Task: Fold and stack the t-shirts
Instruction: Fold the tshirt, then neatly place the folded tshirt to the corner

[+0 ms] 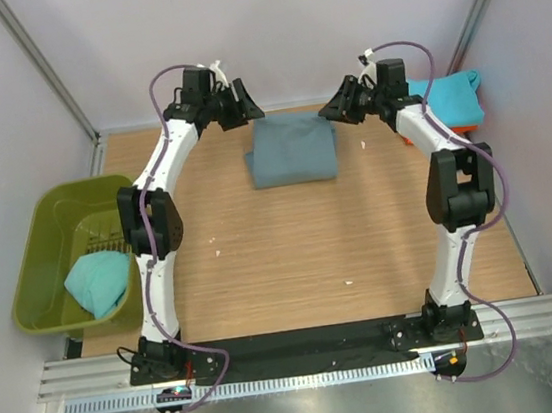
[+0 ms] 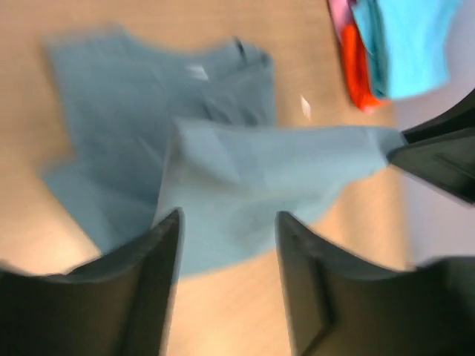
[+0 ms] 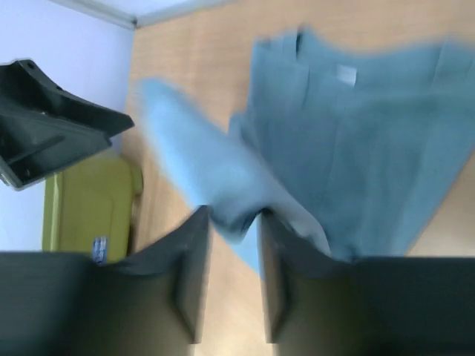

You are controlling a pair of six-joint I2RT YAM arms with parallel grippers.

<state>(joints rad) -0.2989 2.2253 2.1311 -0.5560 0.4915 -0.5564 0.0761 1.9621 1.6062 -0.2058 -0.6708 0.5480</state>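
Note:
The slate blue-grey t-shirt [image 1: 292,149] lies folded at the back middle of the table. My left gripper [image 1: 240,105] hovers at its far left corner and my right gripper [image 1: 337,108] at its far right corner. In the left wrist view the left gripper [image 2: 226,222] is open, with a raised flap of the shirt reaching in between its tips. The right gripper [image 3: 234,219] has its jaws apart, and a loose fold of the shirt [image 3: 356,141] sags across the tips. A turquoise t-shirt [image 1: 97,282] lies in the tub. Turquoise [image 1: 447,100] and orange [image 1: 463,128] t-shirts are stacked at the back right.
The olive-green tub [image 1: 42,230] stands off the table's left edge. The stack by the right wall also shows a pink layer [image 2: 340,11]. White walls and metal frame posts close in the back and sides. Small white scraps [image 1: 348,282] lie on the wood.

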